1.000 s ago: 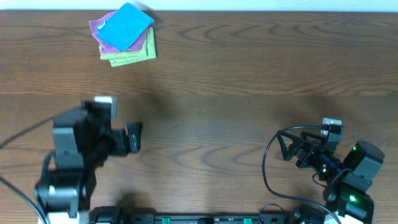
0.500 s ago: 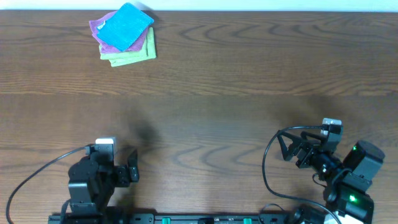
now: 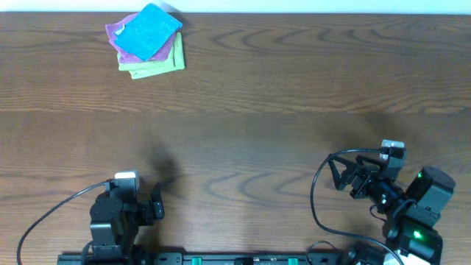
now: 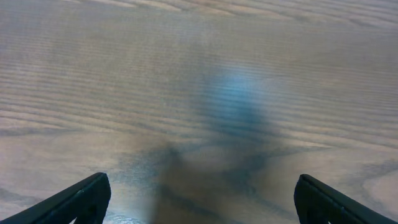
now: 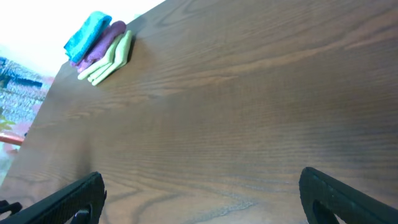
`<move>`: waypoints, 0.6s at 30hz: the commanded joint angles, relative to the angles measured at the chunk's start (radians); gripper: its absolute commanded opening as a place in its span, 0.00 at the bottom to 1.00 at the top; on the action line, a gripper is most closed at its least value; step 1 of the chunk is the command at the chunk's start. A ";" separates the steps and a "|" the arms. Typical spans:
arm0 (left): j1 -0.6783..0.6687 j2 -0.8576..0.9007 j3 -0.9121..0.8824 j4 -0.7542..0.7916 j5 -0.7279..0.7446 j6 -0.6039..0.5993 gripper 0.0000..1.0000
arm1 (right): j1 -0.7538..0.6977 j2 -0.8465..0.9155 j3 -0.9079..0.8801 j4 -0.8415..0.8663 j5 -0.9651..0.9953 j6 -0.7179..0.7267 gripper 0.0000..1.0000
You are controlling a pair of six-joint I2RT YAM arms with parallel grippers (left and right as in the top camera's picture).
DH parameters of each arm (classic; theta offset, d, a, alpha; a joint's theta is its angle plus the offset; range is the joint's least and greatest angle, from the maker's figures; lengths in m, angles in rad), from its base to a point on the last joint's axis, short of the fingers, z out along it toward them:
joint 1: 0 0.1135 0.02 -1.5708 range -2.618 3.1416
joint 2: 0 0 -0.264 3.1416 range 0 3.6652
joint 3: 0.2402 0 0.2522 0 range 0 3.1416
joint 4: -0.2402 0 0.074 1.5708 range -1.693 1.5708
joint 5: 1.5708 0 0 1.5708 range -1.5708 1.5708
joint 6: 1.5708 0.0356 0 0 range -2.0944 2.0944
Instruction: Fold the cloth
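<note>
Pretty much everything is taken up by a dark brown wood-grain table (image 3: 294,88). A thin white strip (image 3: 309,6) is seen past its far edge (wall or floor, can't be told). In the right wrist view that area is blown out bright, with something blurry blue (image 5: 15,78) at the left. A soft bluish sheen (image 4: 239,102) is caught on the tabletop.

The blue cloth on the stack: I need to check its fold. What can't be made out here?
The cloth: tag and layers too small overhead, edge-on and distant in the right wrist view.
The purple cloth and green cloth: mostly covered by what lies on them.
Left wrist view: stack outside the frame; only blurred table shows.
The left gripper and right gripper: fingers cut off by each wrist view's bottom edge.
</note>
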 commanded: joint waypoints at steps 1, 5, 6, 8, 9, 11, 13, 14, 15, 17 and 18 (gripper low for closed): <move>-0.002 -0.029 -0.028 -0.001 -0.011 0.015 0.95 | -0.007 -0.005 -0.001 0.002 -0.019 0.005 0.99; -0.002 -0.048 -0.053 0.000 -0.012 0.015 0.95 | -0.007 -0.005 -0.001 0.002 -0.019 0.004 0.99; -0.002 -0.057 -0.061 -0.001 -0.012 0.015 0.95 | -0.007 -0.004 -0.001 0.002 -0.019 0.005 0.99; -0.002 -0.076 -0.082 -0.001 -0.011 0.014 0.95 | -0.007 -0.005 -0.001 0.002 -0.019 0.005 0.99; -0.002 -0.086 -0.091 0.000 -0.011 0.014 0.95 | -0.007 -0.004 -0.001 0.002 -0.019 0.005 0.99; 0.000 -0.086 -0.091 0.000 -0.023 0.015 0.96 | -0.007 -0.005 -0.001 0.002 -0.019 0.005 0.99; 0.000 -0.086 -0.091 0.000 -0.044 0.015 0.95 | -0.007 -0.005 -0.001 0.002 -0.019 0.005 0.99; 0.000 -0.086 -0.091 0.000 -0.054 0.015 0.95 | -0.007 -0.004 -0.001 0.002 -0.019 0.004 0.99; 0.000 -0.086 -0.091 0.000 -0.063 0.015 0.95 | -0.007 -0.005 -0.001 0.002 -0.019 0.004 0.99; 0.000 -0.086 -0.091 0.000 -0.088 0.015 0.95 | -0.007 -0.005 -0.001 0.002 -0.019 0.005 0.99; 0.000 -0.086 -0.091 0.000 -0.089 0.015 0.95 | -0.007 -0.004 -0.001 0.002 -0.019 0.005 0.99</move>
